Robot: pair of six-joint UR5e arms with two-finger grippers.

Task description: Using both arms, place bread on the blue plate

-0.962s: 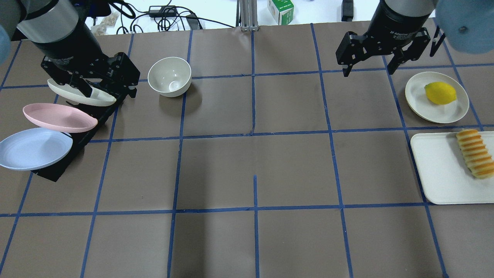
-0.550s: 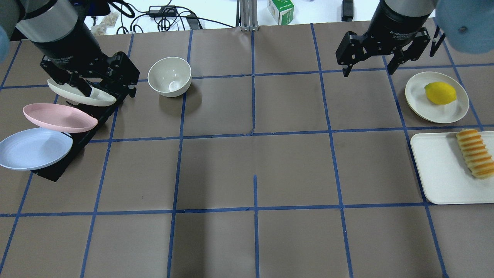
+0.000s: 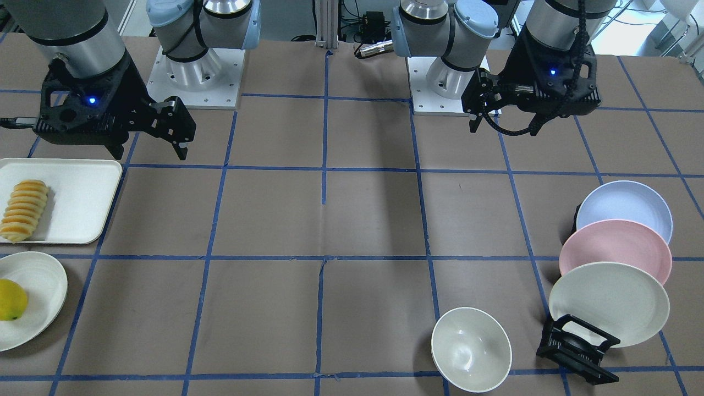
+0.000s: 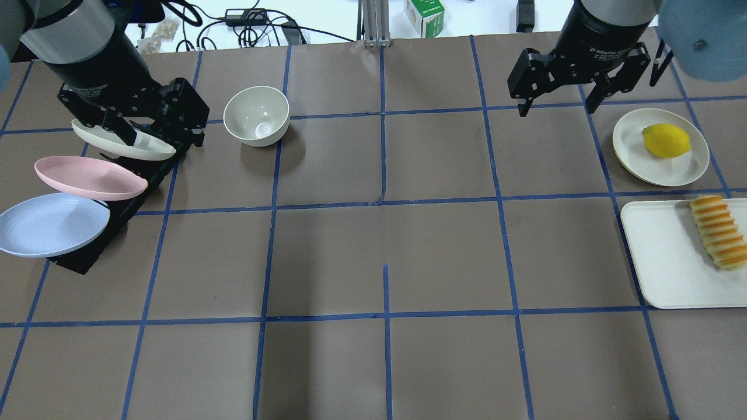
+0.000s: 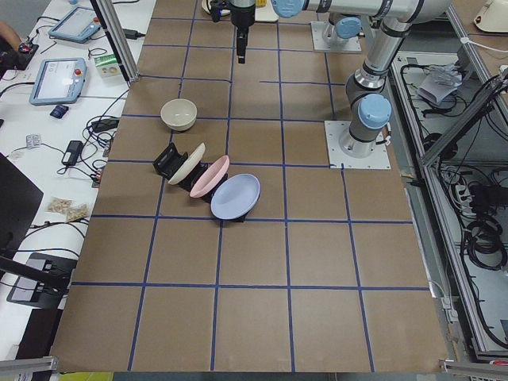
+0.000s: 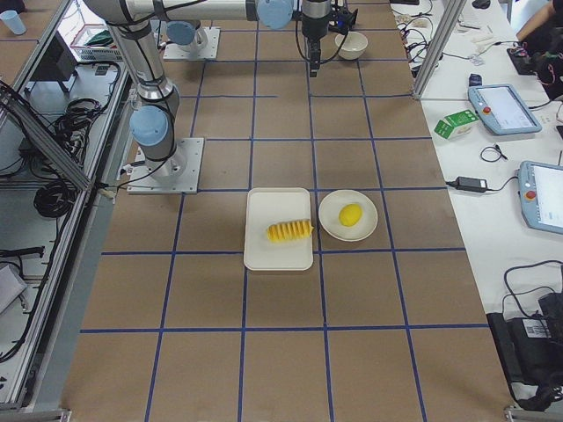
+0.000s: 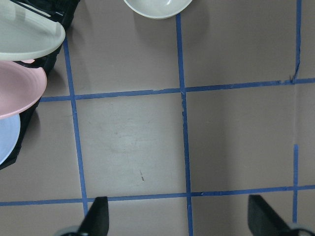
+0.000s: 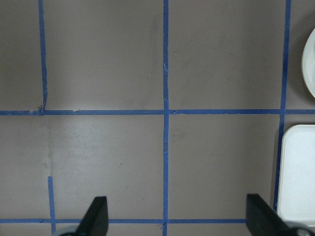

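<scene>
The bread (image 4: pixel 718 232) lies on a white tray (image 4: pixel 659 256) at the right edge; it also shows in the front view (image 3: pixel 23 210). The blue plate (image 4: pixel 52 224) leans in a black rack (image 4: pixel 81 259) at the left, the nearest of three plates, and shows in the front view (image 3: pixel 624 206). My left gripper (image 4: pixel 152 125) hovers open and empty high up near the rack's far end; in its wrist view (image 7: pixel 179 219) the plates sit at the left edge. My right gripper (image 4: pixel 557 108) hovers open and empty, left of and beyond the tray.
A pink plate (image 4: pixel 87 178) and a cream plate (image 4: pixel 117 146) share the rack. A cream bowl (image 4: pixel 257 115) stands right of the rack. A lemon (image 4: pixel 665 140) sits on a cream plate (image 4: pixel 642 160) beyond the tray. Cables and a box lie past the table's far edge.
My left gripper has barely moved. The right gripper has barely moved. Both stay open and the objects have not moved.
</scene>
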